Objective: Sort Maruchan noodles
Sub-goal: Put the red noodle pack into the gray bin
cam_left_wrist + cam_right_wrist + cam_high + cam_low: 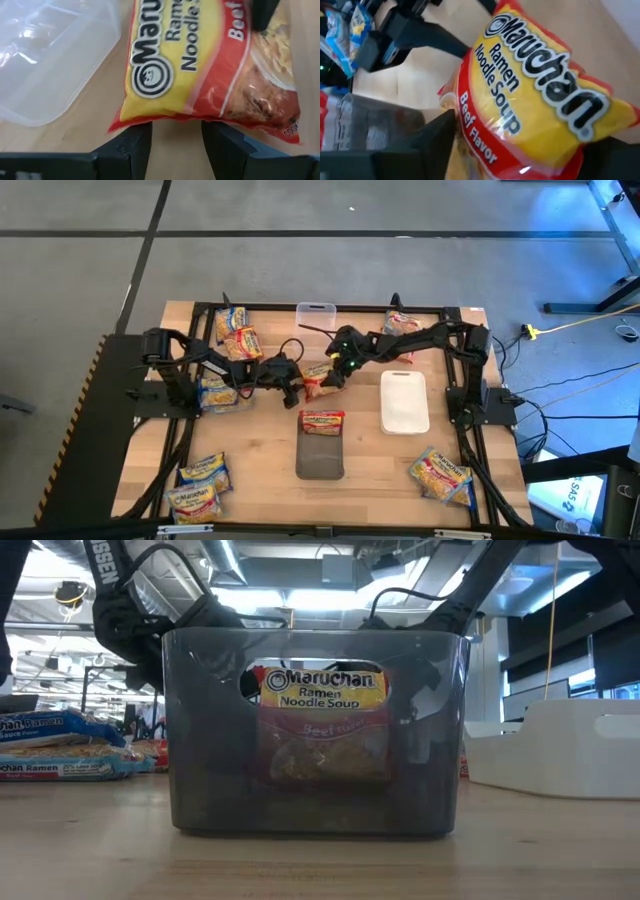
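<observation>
Nearest the low camera, a grey translucent bin is standing on the wooden table, and a beef ramen packet is showing through its front wall; from above, that packet is lying across the bin's far end. At the table's centre, both grippers are meeting over a second red beef packet. The right gripper is straddling this packet: one dark finger is lying against the packet's red edge, the other is sitting at its far side, so the jaws are closing around the packet, though whether they are pressing it firmly cannot be told. The left gripper is standing with its jaws parted and nothing between them, its two fingertips sitting just short of the packet's near edge. A clear container is lying beside the packet. A white container is resting to the right of the bin. Other noodle packets are lying in groups: two at the near left corner, a pile at the near right, several along the far left, and two at the far right.
</observation>
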You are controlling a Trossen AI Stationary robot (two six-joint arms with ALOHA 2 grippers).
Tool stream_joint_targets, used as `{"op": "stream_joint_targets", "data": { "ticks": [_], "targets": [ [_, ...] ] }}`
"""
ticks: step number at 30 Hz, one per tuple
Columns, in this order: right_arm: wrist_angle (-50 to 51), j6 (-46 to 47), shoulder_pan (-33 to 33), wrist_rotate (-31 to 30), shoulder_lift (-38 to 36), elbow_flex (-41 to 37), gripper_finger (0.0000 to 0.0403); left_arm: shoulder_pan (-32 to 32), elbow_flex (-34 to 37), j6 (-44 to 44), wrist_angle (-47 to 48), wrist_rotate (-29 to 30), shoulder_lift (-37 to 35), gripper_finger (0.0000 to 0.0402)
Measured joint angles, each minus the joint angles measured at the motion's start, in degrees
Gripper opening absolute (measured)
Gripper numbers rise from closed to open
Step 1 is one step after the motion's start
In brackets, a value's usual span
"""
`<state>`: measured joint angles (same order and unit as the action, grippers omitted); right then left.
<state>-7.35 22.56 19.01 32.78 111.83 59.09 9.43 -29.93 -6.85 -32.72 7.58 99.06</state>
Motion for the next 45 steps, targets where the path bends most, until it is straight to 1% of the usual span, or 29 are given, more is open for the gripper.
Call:
{"op": "stream_joint_targets", "data": {
  "ticks": [4, 7, 9, 11, 14, 18, 21, 24, 28, 32, 35, 38, 42, 45],
  "targets": [
    [0.07, -0.77, 0.04, 1.16, -0.05, 0.04, 0.0194, 0.04, -0.04, -0.02, 1.59, 0.43, -1.12, 0.0165],
    [1.55, -2.88, 0.04, 1.09, -1.12, 0.04, 0.0148, 0.04, -0.11, 0.0, 4.98, 1.7, -3.67, 0.0165],
    [3.01, -5.03, 0.04, 0.28, -2.61, 0.07, 0.0124, 0.04, -0.2, 0.0, 8.17, 3.59, -5.31, 0.0165],
    [4.27, -7.06, 0.04, -1.1, -4.38, 0.07, 0.0108, 0.04, -0.09, 0.02, 11.26, 5.47, -7.23, 0.0165],
    [7.49, -10.1, 0.04, -4.2, -8.03, 0.07, 0.0104, 0.04, -0.09, 0.02, 15.48, 7.17, -10.69, 0.0165],
    [13.21, -14.25, 0.06, -10.73, -13.49, 0.09, 0.012, -0.08, -0.05, 0.02, 18.53, 7.24, -17.06, 0.0165],
    [16.37, -16.65, 0.02, -14.51, -17.88, 0.09, 0.0122, -0.09, -0.02, 0.0, 18.93, 6.22, -22.05, 0.0165],
    [18.13, -17.58, -0.8, -16.87, -21.88, 0.09, 0.0114, -0.11, -0.04, -0.69, 18.18, 5.26, -26.49, 0.0165],
    [18.33, -18.61, -4.07, -19.68, -25.8, 0.11, 0.011, -0.11, -0.11, -7.8, 17.39, 0.49, -30.52, 0.0165],
    [18.31, -18.61, -9.22, -20.97, -27.57, 0.11, 0.0113, -0.15, -0.09, -10.85, 14.96, -3.89, -32.48, 0.0165],
    [19.01, -18.63, -13.55, -22.33, -27.65, 0.11, 0.0114, -0.13, -0.09, -11.08, 10.98, -8.02, -33.19, 0.0168],
    [20.27, -18.3, -17.7, -24.22, -27.63, 0.11, 0.0114, -0.15, -0.09, -11.06, 6.22, -12.32, -33.57, 0.0185],
    [20.33, -15.93, -23.18, -27.93, -27.76, 0.11, 0.0114, -0.56, -0.19, -12.53, -0.28, -18.33, -33.45, 0.0218],
    [20.29, -13.53, -25.85, -30.33, -27.98, 0.11, 0.0115, -2.59, -2.52, -12.57, -0.06, -21.39, -33.31, 0.0235]
  ]
}}
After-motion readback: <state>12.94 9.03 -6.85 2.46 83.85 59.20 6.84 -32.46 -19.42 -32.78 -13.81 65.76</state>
